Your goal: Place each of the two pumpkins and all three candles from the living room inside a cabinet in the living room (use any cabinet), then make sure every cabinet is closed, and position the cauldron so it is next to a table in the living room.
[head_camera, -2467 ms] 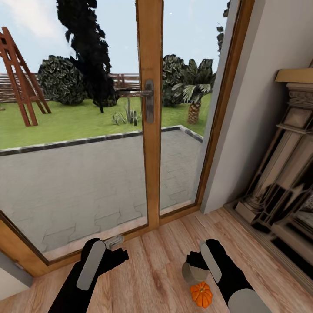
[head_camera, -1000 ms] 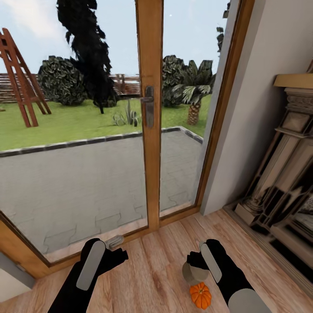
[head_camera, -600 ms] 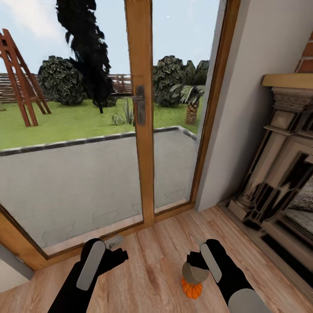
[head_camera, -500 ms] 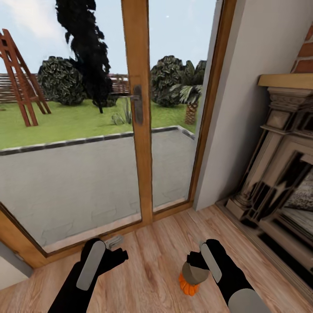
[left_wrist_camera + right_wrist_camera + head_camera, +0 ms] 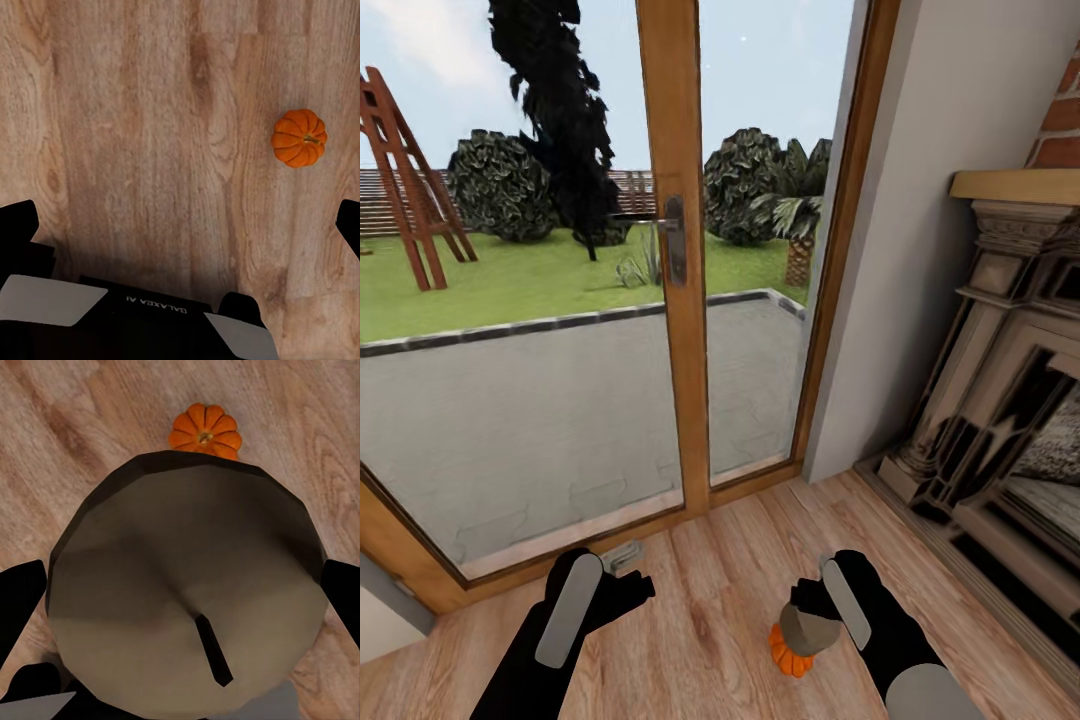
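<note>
One candle [image 5: 187, 585] between right fingers [image 5: 19, 600] — pumpkin [image 5: 204, 431] beyond

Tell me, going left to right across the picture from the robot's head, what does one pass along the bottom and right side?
Left pincer → pumpkin on the wooden floor → candle held in the right pincer → fireplace against the right wall.

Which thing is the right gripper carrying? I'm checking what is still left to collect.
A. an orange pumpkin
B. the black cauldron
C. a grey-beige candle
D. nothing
C: the right gripper is shut on a grey-beige candle, whose wick shows in the right wrist view, while the pumpkin lies on the wooden floor below it.
</note>
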`<state>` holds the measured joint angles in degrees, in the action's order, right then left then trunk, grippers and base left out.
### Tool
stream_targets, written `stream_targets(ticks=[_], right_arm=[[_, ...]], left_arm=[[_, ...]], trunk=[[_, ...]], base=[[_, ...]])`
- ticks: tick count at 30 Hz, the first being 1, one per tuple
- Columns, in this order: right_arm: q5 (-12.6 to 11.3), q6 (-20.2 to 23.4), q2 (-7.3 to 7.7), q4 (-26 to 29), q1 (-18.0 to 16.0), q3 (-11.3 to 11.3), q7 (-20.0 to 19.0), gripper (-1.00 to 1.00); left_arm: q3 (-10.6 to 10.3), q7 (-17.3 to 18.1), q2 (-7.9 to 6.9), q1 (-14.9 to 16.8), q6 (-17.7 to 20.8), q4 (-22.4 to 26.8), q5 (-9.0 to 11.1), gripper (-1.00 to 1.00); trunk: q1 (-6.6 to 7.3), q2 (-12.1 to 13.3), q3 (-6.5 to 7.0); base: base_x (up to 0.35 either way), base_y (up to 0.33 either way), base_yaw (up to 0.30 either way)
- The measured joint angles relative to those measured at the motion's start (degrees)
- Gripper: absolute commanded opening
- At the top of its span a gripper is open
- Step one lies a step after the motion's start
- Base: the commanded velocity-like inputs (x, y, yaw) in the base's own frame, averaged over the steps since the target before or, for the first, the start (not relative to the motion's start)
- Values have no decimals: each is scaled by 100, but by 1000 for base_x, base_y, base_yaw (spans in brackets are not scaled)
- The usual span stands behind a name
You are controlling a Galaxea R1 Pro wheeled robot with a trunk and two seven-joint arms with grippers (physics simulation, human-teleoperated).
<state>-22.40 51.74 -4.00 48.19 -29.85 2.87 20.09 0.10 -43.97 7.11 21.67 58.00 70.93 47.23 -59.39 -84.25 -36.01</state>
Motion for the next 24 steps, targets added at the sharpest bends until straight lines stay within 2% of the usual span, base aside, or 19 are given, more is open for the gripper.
stream_targets(ticks=[16, 20, 24], right_arm=[[8, 1, 27, 0, 1, -3, 2, -100], [-29, -11, 24, -1, 1, 1, 4, -100], [-46, -18, 28, 0, 0, -8, 10, -100]], left_arm=[[6, 0, 2, 0, -8, 0, -5, 100], [10, -1, 1, 0, -7, 4, -2, 100], [9, 1, 7, 0, -9, -2, -1, 100]], trunk=[[0, 0, 0], [-2, 0, 0], [-1, 0, 0]], base=[[41, 63, 0], [-125, 244, 0], [-93, 14, 0]])
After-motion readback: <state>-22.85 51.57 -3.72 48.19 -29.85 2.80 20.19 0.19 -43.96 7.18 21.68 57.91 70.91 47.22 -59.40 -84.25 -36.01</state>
